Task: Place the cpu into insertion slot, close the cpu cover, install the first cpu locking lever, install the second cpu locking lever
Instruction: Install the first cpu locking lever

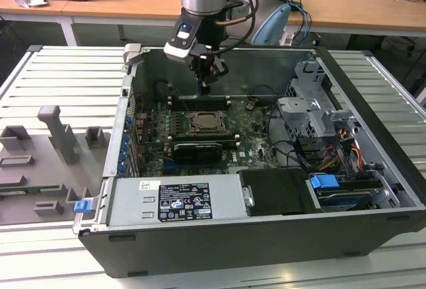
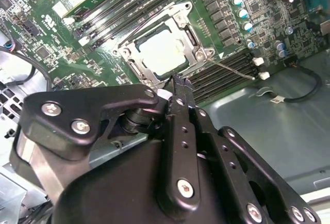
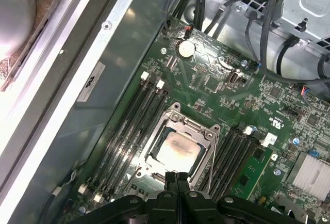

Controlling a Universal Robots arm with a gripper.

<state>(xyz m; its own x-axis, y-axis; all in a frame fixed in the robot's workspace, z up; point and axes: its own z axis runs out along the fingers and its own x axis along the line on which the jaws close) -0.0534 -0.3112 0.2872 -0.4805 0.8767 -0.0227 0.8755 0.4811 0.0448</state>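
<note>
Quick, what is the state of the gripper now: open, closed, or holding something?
The gripper: closed, fingers pressed together, holding nothing; the cpu lies apart from it on the board.

text: none legible | label [image 1: 176,202] on silver box [image 1: 225,194]: print unreadable

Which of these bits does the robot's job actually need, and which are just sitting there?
In the job: cpu; cpu cover framing it; locking lever; gripper close by.
Just lying about: power supply; drive cage; grey fixtures outside the case.
</note>
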